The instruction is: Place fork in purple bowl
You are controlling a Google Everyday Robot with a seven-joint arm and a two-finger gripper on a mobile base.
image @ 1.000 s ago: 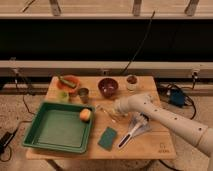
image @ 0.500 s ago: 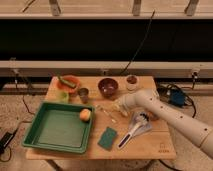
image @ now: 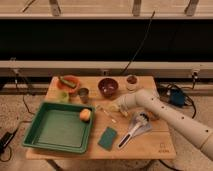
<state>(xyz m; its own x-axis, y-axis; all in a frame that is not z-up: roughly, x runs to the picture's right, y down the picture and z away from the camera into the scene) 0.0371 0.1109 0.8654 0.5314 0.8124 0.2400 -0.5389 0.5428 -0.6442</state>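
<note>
The purple bowl [image: 108,87] stands at the back middle of the wooden table [image: 155,145]. A thin silvery fork [image: 107,114] lies on the table in front of the bowl, next to a pale yellow piece [image: 112,106] that I cannot tell apart well. My gripper [image: 116,106] is low over the table just right of the fork and in front of the bowl. The white arm [image: 170,116] reaches in from the lower right.
A green tray [image: 57,130] with an orange fruit [image: 85,114] fills the front left. An orange bowl [image: 68,82], a grey metal cup [image: 83,93] and a white cup [image: 131,81] stand at the back. A teal sponge [image: 107,138] and a white-handled utensil [image: 131,131] lie in front.
The arm has shifted a little, and the gripper has moved slightly higher. The table's objects have not moved.
</note>
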